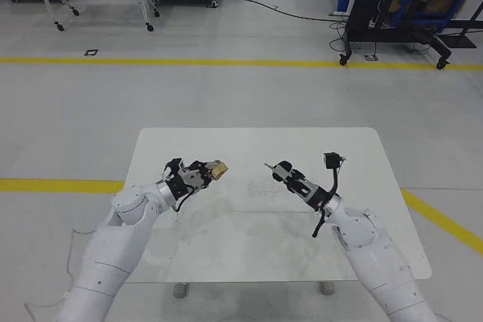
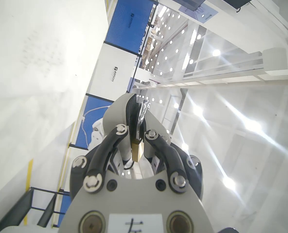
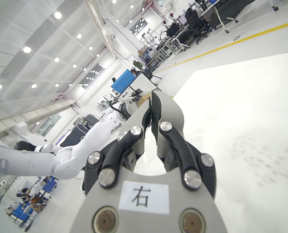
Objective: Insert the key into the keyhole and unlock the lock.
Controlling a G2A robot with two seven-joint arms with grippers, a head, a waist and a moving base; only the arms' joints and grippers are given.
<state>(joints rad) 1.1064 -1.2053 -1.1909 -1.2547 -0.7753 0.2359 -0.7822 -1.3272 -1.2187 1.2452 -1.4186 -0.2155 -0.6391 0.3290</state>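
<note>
Left gripper [image 2: 140, 113] clamps one brass padlock [image 2: 136, 150]; right gripper [image 1: 274, 167], facing it across a gap, pinches what seems to be one small key [image 1: 268, 166].

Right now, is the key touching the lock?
Apart. The top view shows bare table between the lock in the left gripper and the key in the right gripper.
</note>
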